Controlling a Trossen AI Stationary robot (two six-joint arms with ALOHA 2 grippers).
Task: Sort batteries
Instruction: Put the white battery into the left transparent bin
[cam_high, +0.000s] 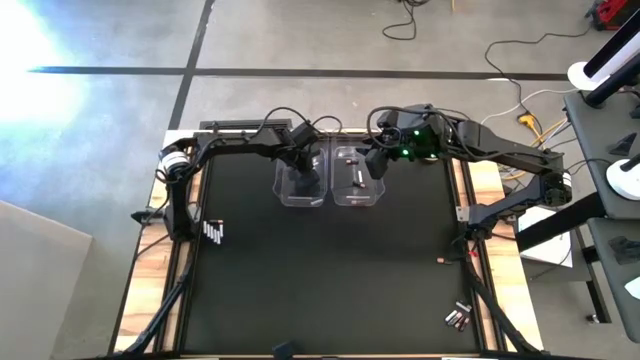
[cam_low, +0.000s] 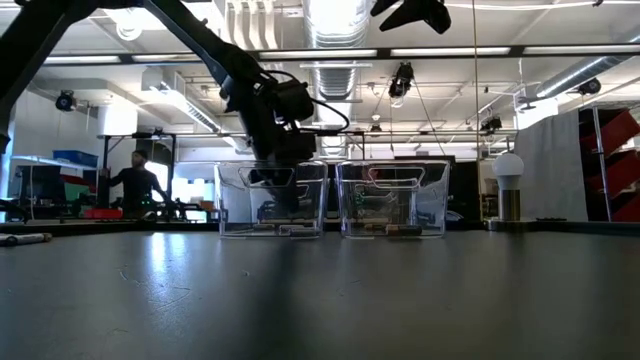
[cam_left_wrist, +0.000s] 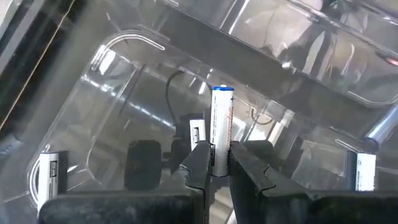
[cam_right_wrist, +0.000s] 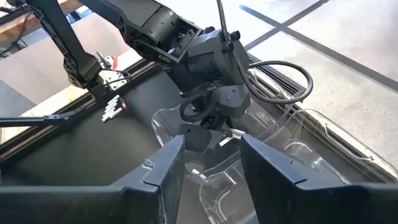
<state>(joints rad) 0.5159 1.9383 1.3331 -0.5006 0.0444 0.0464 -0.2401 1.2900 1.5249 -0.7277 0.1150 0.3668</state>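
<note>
In the high view, the left gripper (cam_high: 303, 172) is seen lowered into the left clear bin (cam_high: 281, 192), and the right gripper (cam_high: 377, 163) is held over the far edge of the right clear bin (cam_high: 368, 196). The tips of both grippers are masked by their own wrists, so no finger gap can be made out here. A dark cell (cam_high: 356, 178) is seen lying in the right bin. A cluster of silvery batteries (cam_high: 213, 233) lies on the black mat near the left edge, and a second group of dark batteries (cam_high: 458, 318) lies near the right front corner; single cells cannot be counted. A small reddish item (cam_high: 443, 260) near the right edge is too small to identify.

In the low view, the left arm is seen descending into the left bin (cam_low: 240, 205); its fingertips are blurred behind the clear wall. The right bin (cam_low: 425, 200) stands just beside it, with small dark shapes at its floor that cannot be resolved. A round white knob object (cam_low: 510, 168) stands at the right, and a person (cam_low: 134, 184) is visible far behind.

In the left wrist view, a white battery (cam_left_wrist: 222, 124) with a blue top is seen upright, clamped between the left fingers (cam_left_wrist: 198, 165). Three more white cells (cam_left_wrist: 197, 130) are partly seen through the bin wall.

In the right wrist view, the right fingers (cam_right_wrist: 166, 168) are seen spread apart with nothing between them, above the bins; the left arm's wrist fills the middle and hides its own tips.
</note>
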